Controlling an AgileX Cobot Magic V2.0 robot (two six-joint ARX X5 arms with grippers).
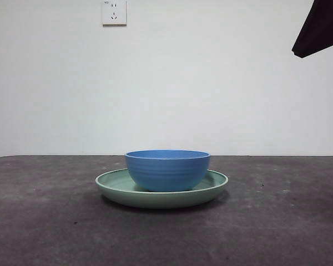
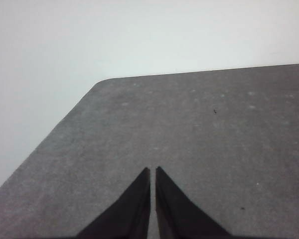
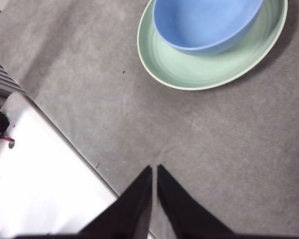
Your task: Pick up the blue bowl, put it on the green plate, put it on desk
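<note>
Blue bowl [image 1: 167, 169] first, since it stands large in the front view: round, medium blue, with faint level ridges around its outside. It sits upright in the middle of the green plate [image 1: 111, 184], a wide, shallow, pale sage dish whose raised rim shows on both sides of the bowl. The plate lies flat on the counter [image 1: 44, 221], a dark grey-brown, matte, slightly speckled top.

My right jaws [image 3: 154, 172] hang above bare counter, well apart from the plate, pressed together tip to tip and gripping nothing. From that wrist the bowl and plate are both cut off by the picture's edge, so I see only part of each; the bowl's inside looks plain blue. A white surface [image 3: 40, 189] lies beside the counter's edge there; what it is I cannot make out.

My left jaws [image 2: 153, 174] are likewise closed and empty, over a bare corner of the counter, with no dish in sight.

Nearer the front camera, a dark arm tip [image 1: 321, 27] shows at a top corner, and a white socket [image 1: 114, 12] sits high on the wall [image 1: 238, 83].
</note>
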